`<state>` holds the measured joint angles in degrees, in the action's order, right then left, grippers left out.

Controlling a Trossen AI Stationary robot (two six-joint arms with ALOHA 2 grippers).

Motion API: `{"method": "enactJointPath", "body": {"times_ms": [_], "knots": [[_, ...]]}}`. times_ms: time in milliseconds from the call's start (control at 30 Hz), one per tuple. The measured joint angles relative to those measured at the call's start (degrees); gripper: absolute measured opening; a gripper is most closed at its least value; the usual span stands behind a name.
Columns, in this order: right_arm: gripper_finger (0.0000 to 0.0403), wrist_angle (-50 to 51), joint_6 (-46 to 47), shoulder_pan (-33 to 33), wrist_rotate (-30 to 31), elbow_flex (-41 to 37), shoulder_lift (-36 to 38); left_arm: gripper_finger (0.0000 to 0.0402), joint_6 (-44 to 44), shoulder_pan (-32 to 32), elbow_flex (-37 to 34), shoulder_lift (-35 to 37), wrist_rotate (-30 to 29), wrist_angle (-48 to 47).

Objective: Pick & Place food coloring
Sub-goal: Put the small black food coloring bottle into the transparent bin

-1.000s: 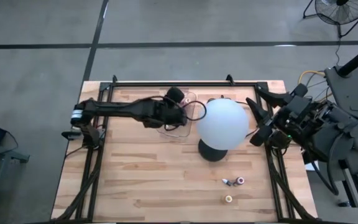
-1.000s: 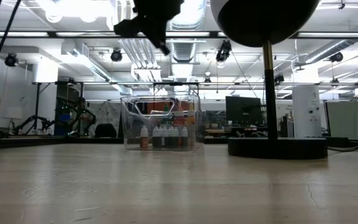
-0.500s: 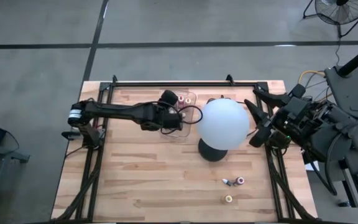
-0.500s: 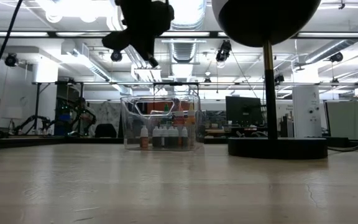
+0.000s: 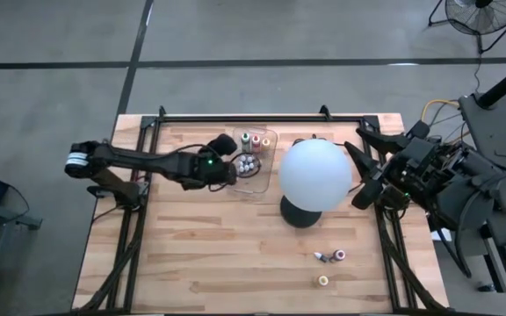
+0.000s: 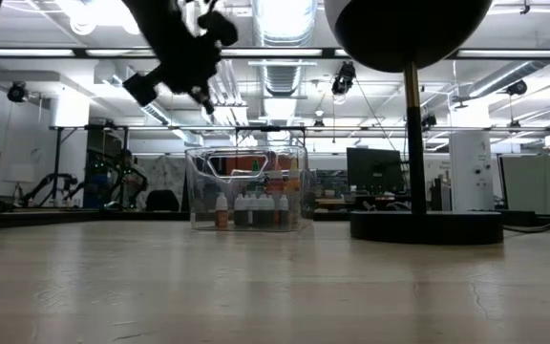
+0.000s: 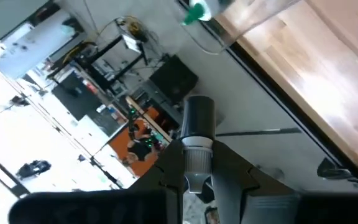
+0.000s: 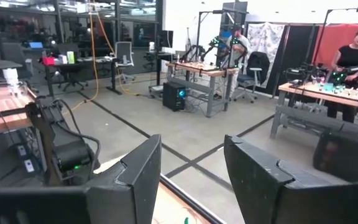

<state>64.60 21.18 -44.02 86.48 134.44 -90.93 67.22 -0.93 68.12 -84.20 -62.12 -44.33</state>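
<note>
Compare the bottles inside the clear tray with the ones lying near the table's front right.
The bottles in the clear tray stand upright in a tight cluster; the loose bottles lie scattered on bare wood, at least one tipped on its side. The tray group sits left of the white globe; the loose ones lie in front of it. Both groups are tiny, and no gripper touches either.

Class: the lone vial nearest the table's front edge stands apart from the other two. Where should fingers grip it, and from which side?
Probably from straight above, fingers closing across the sides of the lone vial. It seems to stand upright, its round pale top facing up, with bare table around it. The pair lies well clear.
</note>
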Motion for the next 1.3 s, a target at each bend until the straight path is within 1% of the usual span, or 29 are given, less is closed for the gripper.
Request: {"method": "enactJointPath", "body": {"times_ms": [100, 200, 267, 333, 433, 500, 667, 833, 967, 1100, 1300], "knots": [[0.0166, 0.23, 1.12, 0.01, -0.08, -0.05, -0.05, 0.003, 2.94, -0.26, -5.76, 2.21, -0.38, 2.09], [0.0166, 0.83, 1.29, 0.01, -1.68, -0.07, -0.03, 0.003, 4.9, -0.56, -10.36, 3.68, -0.34, 4.69], [0.0166, 1.25, 1.74, 0.01, -2.65, -0.1, -0.05, 0.003, 6.31, -0.56, -12.84, 4.41, 0.99, 6.59], [0.0166, 1.22, 2.02, 0.01, -2.95, -0.3, -0.05, 0.003, 8.01, -0.52, -14.74, 4.83, 2.96, 7.49], [0.0166, 1.21, 2.19, 0.01, -2.96, -0.5, -0.22, 0.003, 9.45, -0.39, -15.74, 4.87, 4.16, 8.51], [0.0166, 1.22, 2.19, 0.01, -2.97, -0.71, -0.47, 0.003, 10.72, -0.3, -15.71, 4.84, 5.85, 8.74], [0.0166, 1.22, 2.24, 0.04, -2.97, -1.38, -1.12, 0.003, 14.2, 0.07, -14.18, 4.83, 12.87, 8.87], [0.0166, 1.22, 4.17, 0.04, -2.97, -3.56, -1.12, 0.003, 18.53, 1.9, -12.02, 4.74, 18.58, 8.81], [0.0166, 1.18, 5.6, 0.01, -2.98, -4.66, -1.12, 0.003, 22.4, 4.03, -10.75, 4.74, 19.65, 9.88], [0.0166, 1.18, 5.89, -0.27, -2.99, -5.72, -1.1, 0.003, 23.49, 5.92, -9.31, 4.35, 21.73, 10.37], [0.0166, 1.17, 5.89, -0.25, -2.97, -6.62, -1.12, 0.003, 27.02, 7.44, -9.11, 1.31, 25.19, 13.91]]}}
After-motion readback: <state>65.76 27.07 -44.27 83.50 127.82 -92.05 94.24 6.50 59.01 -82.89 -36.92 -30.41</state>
